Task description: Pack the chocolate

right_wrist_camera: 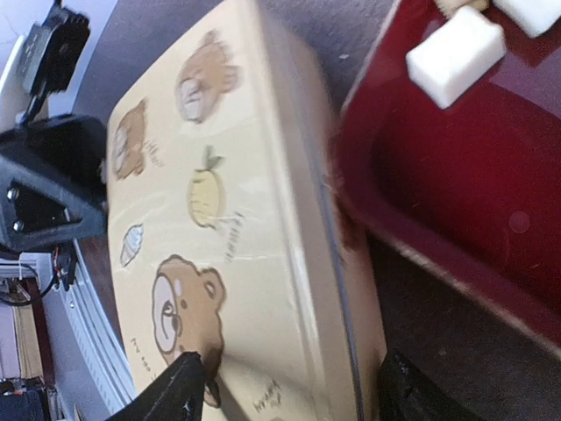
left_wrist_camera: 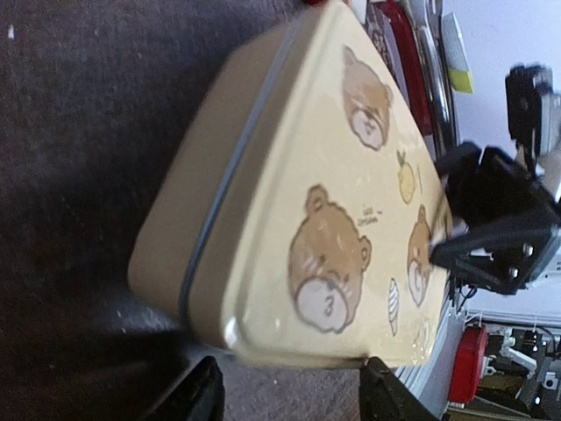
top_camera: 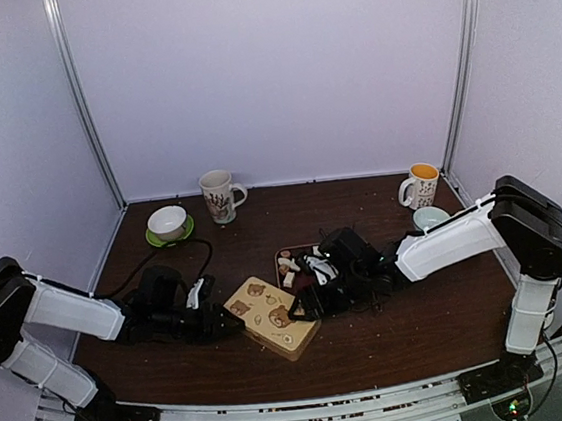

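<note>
The chocolate [top_camera: 289,267] lay in a small red tray [top_camera: 295,250] at the middle of the dark brown surface [top_camera: 424,326]. In the right wrist view I could pick out white cubes [right_wrist_camera: 456,54] on the tray's floor [right_wrist_camera: 456,219]. Just in front of the tray, and touching it in that view, sat a cream tin [top_camera: 270,317] printed with bears, its lid on.

My right hand [top_camera: 301,309] was at the tin's tray-side end. Its fingers were spread wide with the tin's edge [right_wrist_camera: 219,219] between them, not clamped. My left hand [top_camera: 228,324] was at the opposite corner, likewise spread, with the tin's edge just beyond its fingertips [left_wrist_camera: 197,395].

Farther back stood a patterned mug [top_camera: 219,195] beside a white bowl [top_camera: 168,222] on a green saucer. An orange-lined mug [top_camera: 421,186] stood well off to the right.
</note>
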You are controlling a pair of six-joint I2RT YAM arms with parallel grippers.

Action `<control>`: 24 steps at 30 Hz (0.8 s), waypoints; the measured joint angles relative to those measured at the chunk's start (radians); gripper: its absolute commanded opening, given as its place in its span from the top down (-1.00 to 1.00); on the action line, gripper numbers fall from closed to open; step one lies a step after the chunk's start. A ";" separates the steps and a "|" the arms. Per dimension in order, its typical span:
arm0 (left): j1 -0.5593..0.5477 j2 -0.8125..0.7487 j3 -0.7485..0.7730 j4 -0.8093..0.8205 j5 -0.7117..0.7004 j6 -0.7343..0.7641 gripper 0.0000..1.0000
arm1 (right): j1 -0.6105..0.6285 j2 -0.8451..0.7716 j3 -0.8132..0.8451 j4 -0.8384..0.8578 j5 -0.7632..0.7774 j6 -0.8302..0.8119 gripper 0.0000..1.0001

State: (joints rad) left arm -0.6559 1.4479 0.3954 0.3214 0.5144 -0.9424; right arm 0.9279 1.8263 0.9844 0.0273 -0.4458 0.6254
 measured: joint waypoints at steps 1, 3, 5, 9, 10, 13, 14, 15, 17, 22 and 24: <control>0.008 0.014 0.002 0.022 0.000 -0.005 -0.10 | 0.012 -0.006 -0.009 0.004 -0.001 0.010 -0.37; 0.026 0.034 0.008 0.051 -0.003 -0.013 -0.10 | 0.049 -0.008 -0.017 0.017 -0.006 0.033 -0.37; 0.051 0.039 0.011 0.064 -0.015 -0.018 -0.12 | 0.086 -0.008 -0.023 0.030 -0.023 0.055 -0.37; 0.101 0.017 0.020 0.033 -0.058 -0.006 -0.15 | 0.142 -0.008 -0.021 0.066 -0.069 0.086 -0.37; 0.114 0.006 0.022 0.019 -0.065 0.002 -0.16 | 0.152 -0.008 -0.018 0.068 -0.079 0.089 -0.37; 0.135 -0.050 0.026 -0.046 -0.087 0.036 -0.13 | 0.154 -0.008 -0.003 0.060 -0.079 0.086 -0.37; 0.139 -0.078 0.026 -0.070 -0.090 0.053 -0.11 | 0.148 -0.009 0.003 0.051 -0.073 0.084 -0.36; 0.140 -0.101 0.027 -0.088 -0.092 0.067 -0.09 | 0.139 -0.011 0.005 0.047 -0.065 0.083 -0.36; 0.143 -0.138 0.040 -0.121 -0.087 0.100 0.02 | 0.111 -0.025 0.004 0.035 -0.045 0.082 -0.33; 0.144 -0.155 0.085 -0.136 -0.050 0.150 0.94 | 0.023 -0.088 -0.003 0.052 0.002 0.080 0.55; 0.144 -0.149 0.086 -0.117 -0.031 0.149 1.00 | -0.005 -0.094 -0.002 0.080 0.006 0.087 1.00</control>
State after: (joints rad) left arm -0.5121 1.2987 0.4816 0.2047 0.4835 -0.7937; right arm 0.9226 1.7321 0.9821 0.1074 -0.4400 0.7128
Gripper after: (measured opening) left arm 0.123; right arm 0.333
